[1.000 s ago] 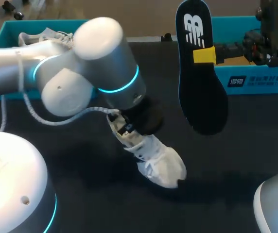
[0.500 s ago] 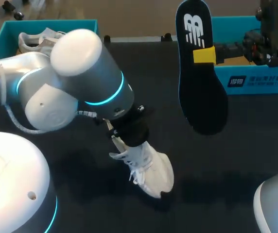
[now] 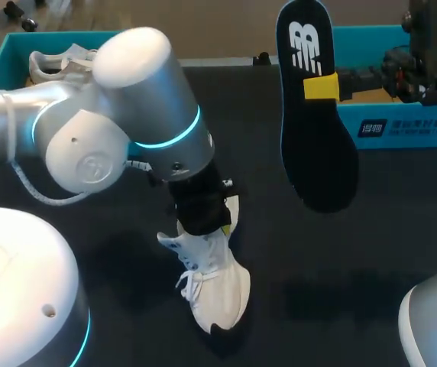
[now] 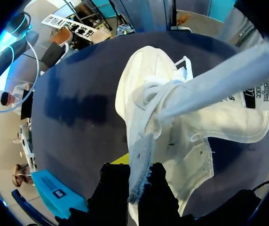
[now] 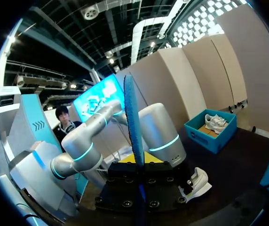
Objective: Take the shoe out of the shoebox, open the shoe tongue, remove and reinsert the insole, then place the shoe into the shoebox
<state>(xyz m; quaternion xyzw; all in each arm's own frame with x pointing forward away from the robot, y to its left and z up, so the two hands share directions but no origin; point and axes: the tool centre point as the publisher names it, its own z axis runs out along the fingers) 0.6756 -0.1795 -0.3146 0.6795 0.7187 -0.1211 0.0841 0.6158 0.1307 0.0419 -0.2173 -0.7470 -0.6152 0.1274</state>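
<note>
Left gripper (image 4: 133, 182): clamped on the white shoe (image 3: 215, 287). In the left wrist view, 1 strip of the upper along the lace holes sat between the 2 dark fingers. It looked pinched from both sides, though the contact itself was partly hidden. The tongue (image 4: 228, 117) was pulled wide to one side, its printed label showing. The laces (image 3: 192, 279) were loose.

In the head view the left arm came in from the left and ended over the middle of the black table (image 3: 356, 252). The shoe hung below the gripper, heel end up at the fingers and toe pointing toward the near edge. I could not tell whether the toe touched the table.

Right gripper (image 3: 322, 86): closed on the dark insole (image 3: 318, 153), its yellow tip pressed on the upper third. The insole was held upright, well apart from the shoe and off the table. The right wrist view showed it edge-on between the fingers.

1 teal box (image 3: 8, 50) stood at the far left corner with a second white shoe (image 3: 54, 63) inside. A second teal box (image 3: 402, 126) stood at the far right, behind the insole.
</note>
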